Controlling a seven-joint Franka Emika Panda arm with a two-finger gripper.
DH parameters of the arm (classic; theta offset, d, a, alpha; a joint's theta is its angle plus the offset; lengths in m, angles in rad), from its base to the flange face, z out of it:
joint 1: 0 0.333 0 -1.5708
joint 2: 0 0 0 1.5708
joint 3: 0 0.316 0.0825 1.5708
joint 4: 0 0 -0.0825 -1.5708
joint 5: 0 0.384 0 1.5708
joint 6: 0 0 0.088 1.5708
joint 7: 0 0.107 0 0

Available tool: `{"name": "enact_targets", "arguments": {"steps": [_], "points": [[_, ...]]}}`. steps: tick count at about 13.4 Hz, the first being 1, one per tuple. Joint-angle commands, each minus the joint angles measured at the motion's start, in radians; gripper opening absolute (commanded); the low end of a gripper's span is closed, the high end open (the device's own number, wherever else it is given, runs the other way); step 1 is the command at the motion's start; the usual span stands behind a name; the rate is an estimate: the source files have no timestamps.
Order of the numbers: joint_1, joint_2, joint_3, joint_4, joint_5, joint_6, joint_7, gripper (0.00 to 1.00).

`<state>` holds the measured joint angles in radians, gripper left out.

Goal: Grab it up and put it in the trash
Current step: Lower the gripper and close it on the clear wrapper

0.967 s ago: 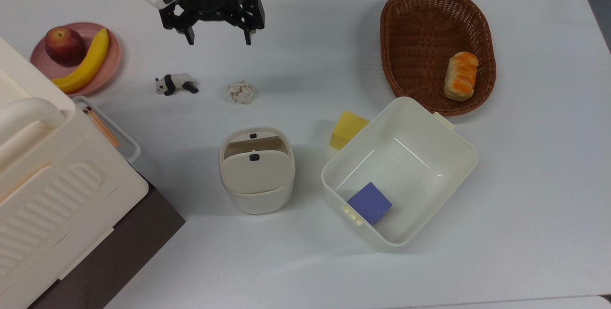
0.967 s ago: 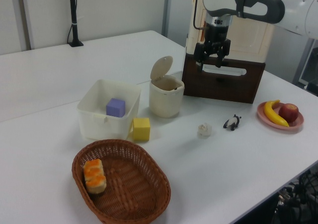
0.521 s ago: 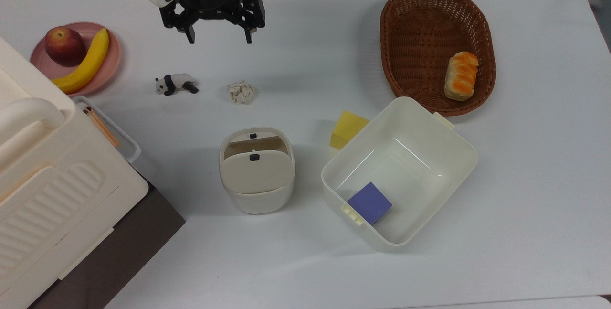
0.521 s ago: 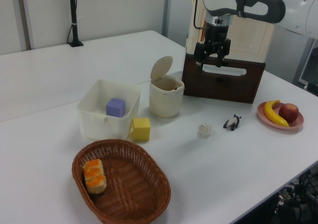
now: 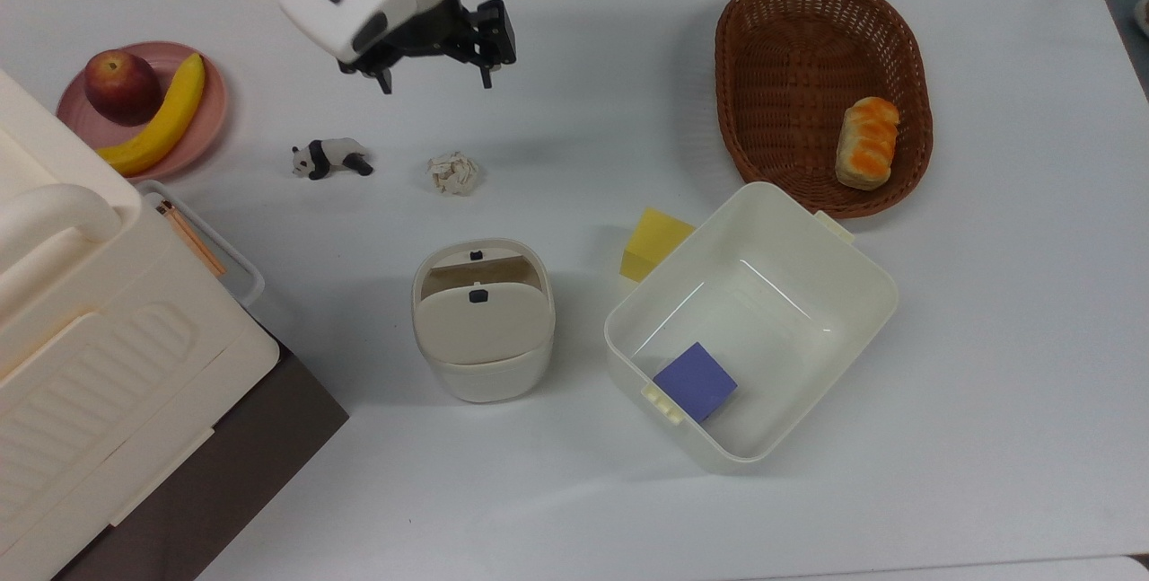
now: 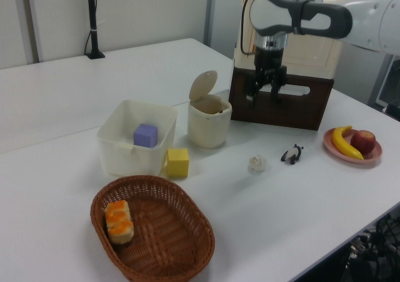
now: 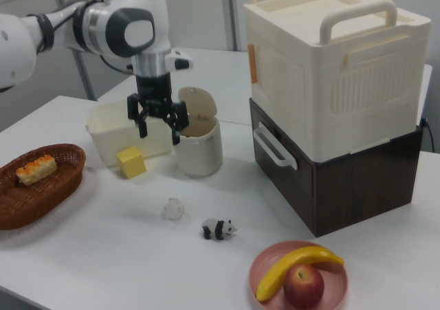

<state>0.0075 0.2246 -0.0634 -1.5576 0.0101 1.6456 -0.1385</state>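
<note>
Since a second ago the gripper [image 5: 434, 82] has slid toward the top view's right and a little down the picture, and it now hangs in the air above the surface [image 5: 574, 491] with the crumpled paper ball [image 5: 453, 173] below it in that picture. The fingers [image 5: 487, 76] stand spread wide apart and hold nothing.

Taking the right view from near to far: a pink plate [image 7: 265, 271] at the front carries a banana [image 7: 291, 266] and an apple [image 7: 304, 286]. Behind it the panda figurine [image 7: 218, 229] stands on the surface, and the crumpled paper ball [image 7: 173, 209] lies just to the right view's left of it, apart from it and untouched. Farther back stands the small cream bin [image 7: 199, 145], its flap lid [image 7: 203, 104] tipped up, with a yellow block [image 7: 131, 163] to the right view's left and the lidless cream tub [image 7: 100, 128] behind that. The gripper [image 7: 157, 127] hangs in front of the tub, beside the bin. A wicker basket [image 7: 41, 193] with a bread roll [image 7: 34, 168] sits at the right view's left edge. The big cream box [image 7: 330, 76] rests on a dark brown base [image 7: 357, 179].

In the left view the ball [image 6: 257, 164] lies between the panda [image 6: 291, 154] and the yellow block [image 6: 178, 162]; a purple cube [image 6: 145, 135] sits in the tub.
</note>
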Motion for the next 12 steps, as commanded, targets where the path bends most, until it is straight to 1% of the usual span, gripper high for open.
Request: {"name": "enact_targets", "arguments": {"steps": [1,3,4,5,7,9,10,12], "points": [[0.019,-0.002,-0.001,-0.098,-0.029,0.013,-0.033,1.0],[0.025,0.034,-0.001,-0.099,-0.039,0.022,-0.035,1.0],[0.037,0.054,-0.001,-0.101,-0.056,0.028,-0.035,1.0],[0.04,0.076,-0.001,-0.114,-0.077,0.048,-0.033,1.0],[0.04,0.094,-0.001,-0.146,-0.097,0.103,-0.033,1.0],[0.045,0.123,-0.001,-0.182,-0.148,0.148,-0.033,1.0],[0.048,0.137,-0.001,-0.185,-0.157,0.149,-0.033,0.99],[0.052,0.15,-0.001,-0.206,-0.191,0.161,-0.033,0.92]]}}
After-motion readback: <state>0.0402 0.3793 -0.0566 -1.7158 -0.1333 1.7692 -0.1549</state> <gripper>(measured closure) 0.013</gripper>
